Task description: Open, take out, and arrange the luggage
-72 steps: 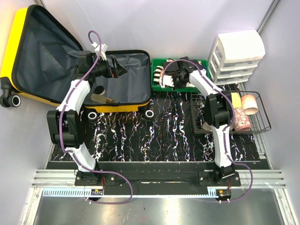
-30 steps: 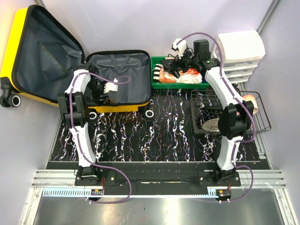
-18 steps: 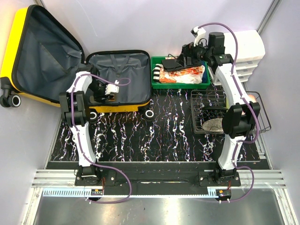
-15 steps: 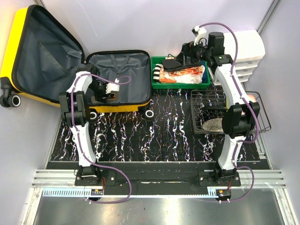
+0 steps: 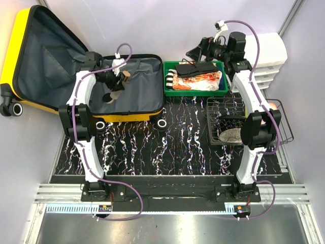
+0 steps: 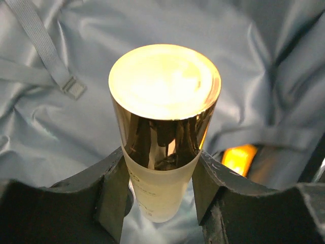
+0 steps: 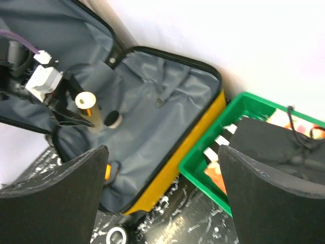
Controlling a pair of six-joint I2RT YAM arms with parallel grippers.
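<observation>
The luggage (image 5: 144, 84) is a yellow hard-shell suitcase lying open at the back left, with its grey lining up and its lid (image 5: 11, 56) leaning on the wall. My left gripper (image 5: 118, 83) hangs over the lining, shut on a frosted bottle with a gold cap (image 5: 124, 76). In the left wrist view the bottle (image 6: 162, 127) stands between both fingers (image 6: 114, 188) of that gripper (image 6: 160, 195). My right gripper (image 5: 195, 52) is open and empty, raised behind the green tray (image 5: 195, 93). The right wrist view shows the luggage (image 7: 167, 101) and the bottle (image 7: 86, 101).
A small round black-topped jar (image 7: 112, 119) lies on the lining beside the bottle. The green tray (image 7: 203, 168) holds a black item and orange-white cloth. At the right are a white drawer unit (image 5: 259, 58) and a wire basket (image 5: 249, 133) holding several items.
My left gripper closed on the bottle and lifted it off the suitcase lining. The right arm rose from the tray toward the back wall.
</observation>
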